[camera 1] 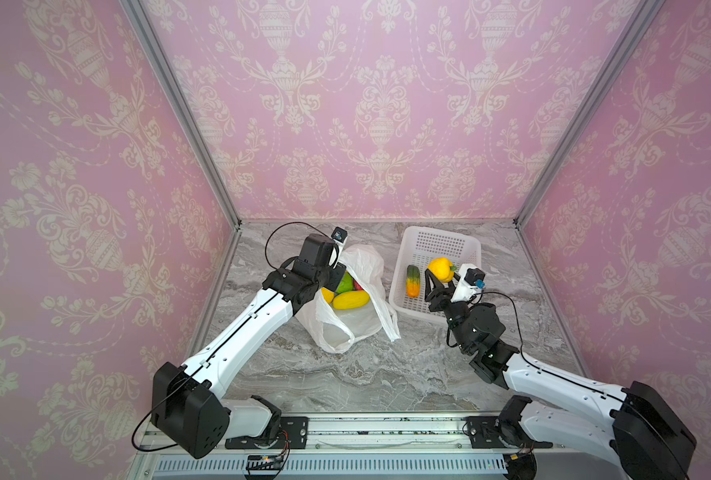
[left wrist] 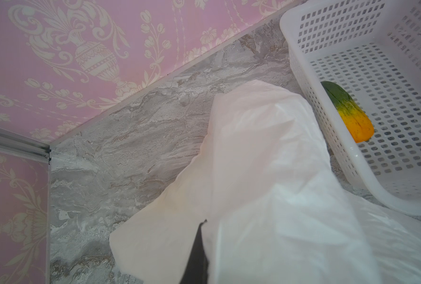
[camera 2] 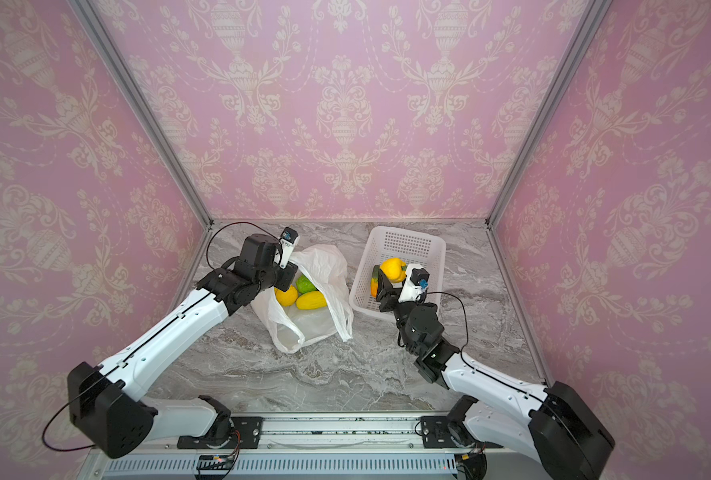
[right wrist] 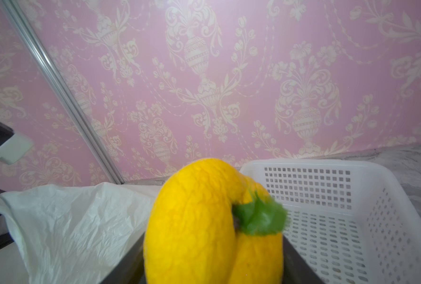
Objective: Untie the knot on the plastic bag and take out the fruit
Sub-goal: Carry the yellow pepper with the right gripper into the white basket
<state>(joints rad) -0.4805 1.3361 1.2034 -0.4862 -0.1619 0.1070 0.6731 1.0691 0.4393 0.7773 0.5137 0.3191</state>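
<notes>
1. The right gripper [camera 1: 437, 277] has its black fingers [right wrist: 130, 270] partly open around a shiny yellow toy pepper with a green stem [right wrist: 204, 221]. It grips the pepper from both sides.
2. The pepper is held up in the air over the near side of a white plastic basket full of little holes [camera 1: 441, 243].
3. Inside the basket, by its left wall, lies a long toy fruit that goes from green to orange [camera 1: 413, 281].
4. The left gripper [camera 1: 338, 274] is closed tight. It pinches the far left edge of a thin, crinkly white plastic bag [camera 1: 366, 266] and lifts that edge up. In the left wrist view the bag hangs over one black finger [left wrist: 197, 255].
5. The bag sits on the grey marble table [camera 1: 345, 374], just left of the basket. Its mouth is wide open.
6. The bag's two handle loops lie loose on the near side, one on the left [camera 1: 322, 328] and one on the right [camera 1: 389, 320].
7. More fruit is in the bag: a round green fruit [camera 1: 345, 282], a long yellow fruit [camera 1: 350, 300], a round yellow fruit [camera 1: 327, 294] and a small bit of a red fruit [camera 1: 357, 286].
</notes>
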